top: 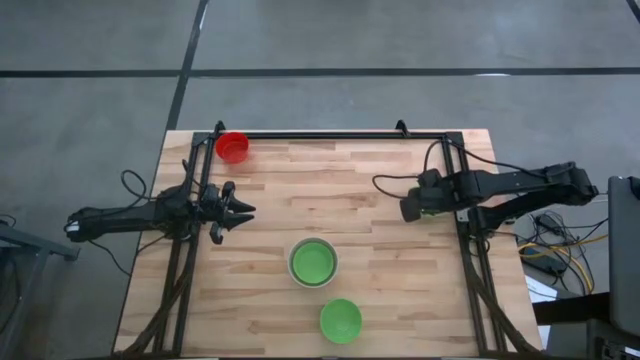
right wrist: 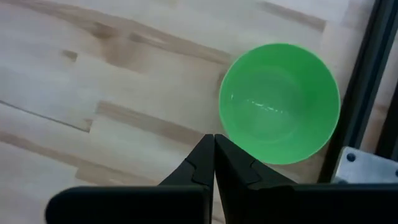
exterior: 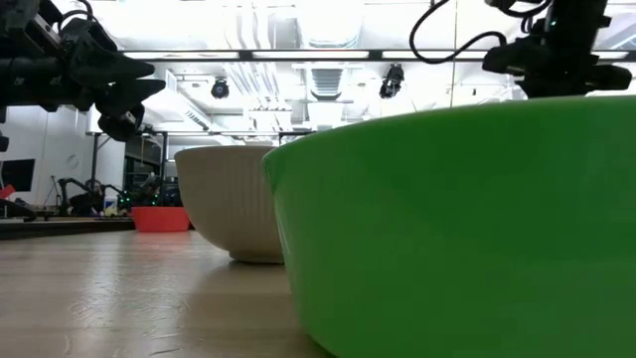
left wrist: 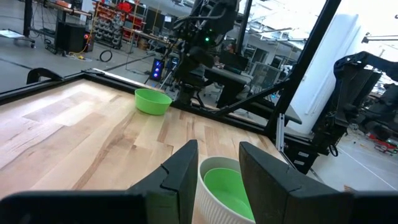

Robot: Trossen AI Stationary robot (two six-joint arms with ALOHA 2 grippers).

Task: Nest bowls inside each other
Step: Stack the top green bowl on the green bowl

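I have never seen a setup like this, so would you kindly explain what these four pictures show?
Two dark robot arms work at a wooden table. One picture looks straight down, one sits at table level, and one camera rides on each wrist. On the table are a red bowl, a whitish bowl with a green bowl nested inside, a second green bowl near the front edge, and a third green bowl under the right gripper. That gripper is shut and empty. The left gripper is open, holding nothing.

Setting: robotics lab or workshop. Evidence: framed wooden desk [top: 380, 190], concrete floor [top: 400, 40], equipment racks [left wrist: 115, 25], ceiling lights [exterior: 220, 89], loose cables [top: 555, 250].
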